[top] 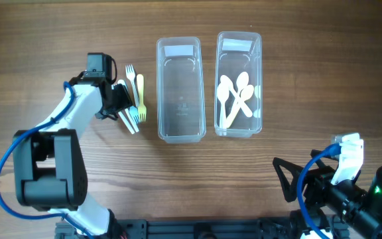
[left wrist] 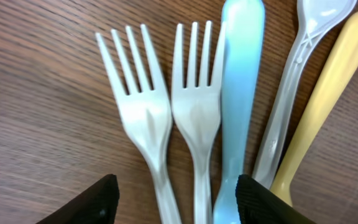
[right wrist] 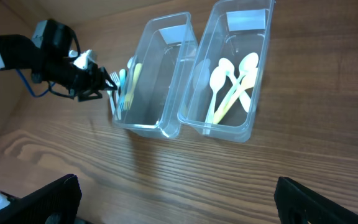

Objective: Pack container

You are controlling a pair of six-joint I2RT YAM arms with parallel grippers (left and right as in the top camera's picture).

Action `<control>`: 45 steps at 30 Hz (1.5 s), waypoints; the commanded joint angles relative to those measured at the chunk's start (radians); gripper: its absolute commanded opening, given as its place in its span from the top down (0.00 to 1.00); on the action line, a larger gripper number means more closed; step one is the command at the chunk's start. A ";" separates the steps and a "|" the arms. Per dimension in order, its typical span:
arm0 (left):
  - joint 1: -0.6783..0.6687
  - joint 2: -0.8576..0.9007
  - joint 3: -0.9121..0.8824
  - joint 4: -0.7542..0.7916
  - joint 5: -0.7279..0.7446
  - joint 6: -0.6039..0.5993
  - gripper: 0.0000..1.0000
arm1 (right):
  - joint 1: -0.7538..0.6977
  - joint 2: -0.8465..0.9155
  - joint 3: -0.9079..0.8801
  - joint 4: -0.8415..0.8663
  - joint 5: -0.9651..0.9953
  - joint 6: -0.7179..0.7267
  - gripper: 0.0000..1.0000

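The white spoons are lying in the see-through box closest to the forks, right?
Not quite. The white spoons are lying in the far box, the see-through one farther from the forks. The near box, right beside the forks, has nothing in it. The overhead view shows this.

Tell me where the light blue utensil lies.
In the left wrist view, the light blue utensil lies between a white fork and a clear utensil; in the overhead view, it is left of the empty container.
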 commanded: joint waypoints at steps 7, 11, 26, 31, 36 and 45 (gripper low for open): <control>0.001 0.097 -0.008 0.011 -0.013 -0.063 0.45 | 0.003 -0.004 0.002 0.001 0.010 0.013 0.00; 0.001 0.101 -0.008 0.018 -0.013 -0.063 0.50 | 0.003 -0.004 0.002 0.002 0.010 0.013 0.00; 0.001 0.118 -0.008 0.010 -0.005 -0.063 0.52 | 0.003 -0.004 0.002 0.002 0.010 0.013 0.00; 0.001 0.114 -0.008 0.010 0.018 -0.063 0.36 | 0.003 -0.004 0.002 0.002 0.010 0.013 0.00; 0.002 0.086 -0.008 0.005 0.021 -0.063 0.44 | 0.003 -0.004 0.002 0.002 0.010 0.013 0.00; 0.031 0.013 -0.008 -0.002 0.087 -0.063 0.41 | 0.003 -0.004 0.002 0.002 0.010 0.013 0.00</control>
